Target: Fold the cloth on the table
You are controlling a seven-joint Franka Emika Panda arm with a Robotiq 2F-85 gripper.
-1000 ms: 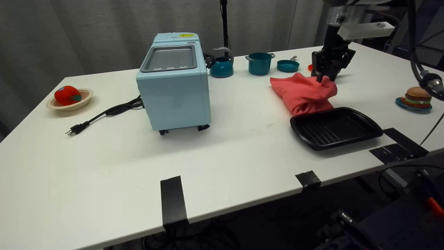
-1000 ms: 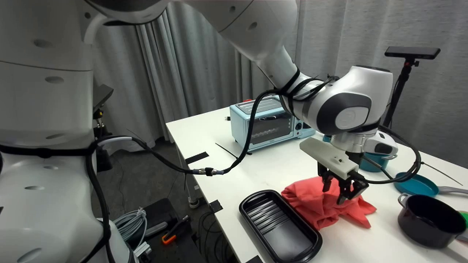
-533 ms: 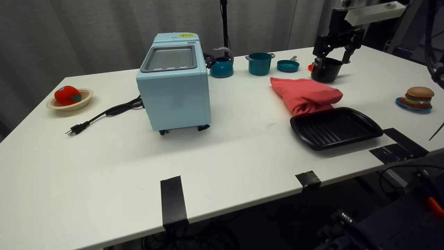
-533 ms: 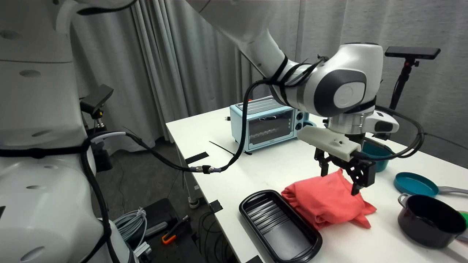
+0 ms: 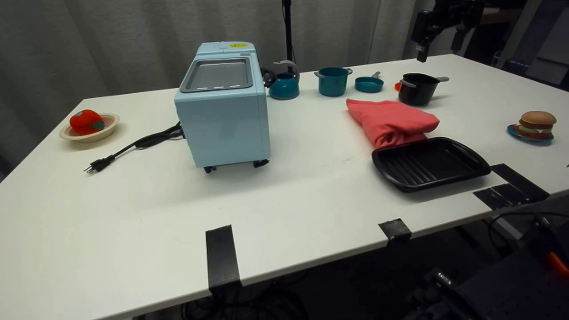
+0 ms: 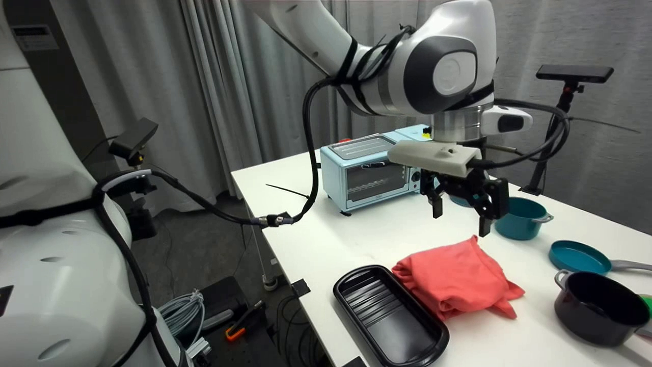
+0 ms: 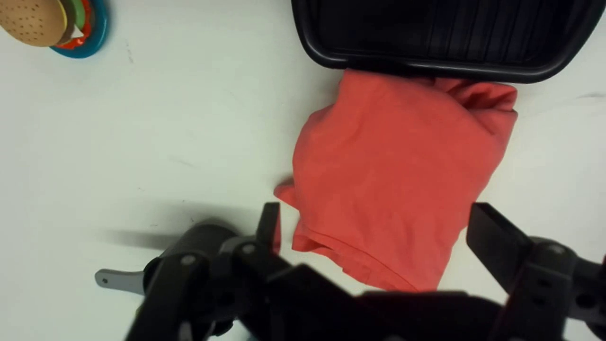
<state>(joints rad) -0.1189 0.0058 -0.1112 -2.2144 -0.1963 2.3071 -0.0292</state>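
the white table [image 5: 293, 209] bears red cloth [image 5: 391, 120], black tray [image 5: 431, 163], oven [image 5: 224, 120], pots [image 5: 332, 83]

Light-blue toaster oven [image 5: 222, 111], black tray [image 5: 438, 161], teal pot [image 5: 333, 84], black pot [image 5: 416, 92], toy burger [image 5: 537, 123].

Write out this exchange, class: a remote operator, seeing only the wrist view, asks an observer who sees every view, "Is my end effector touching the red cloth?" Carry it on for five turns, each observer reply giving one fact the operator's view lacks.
Observer: No. In an exterior view the end effector hangs above the table, apart from the red cloth.
Operator: The black tray runs off my picture. Does it overhang the table?
Observer: No, all of it lies within the table's edge.
Operator: Is any appliance outside my picture?
Observer: Yes, a light-blue toaster oven stands on the table.
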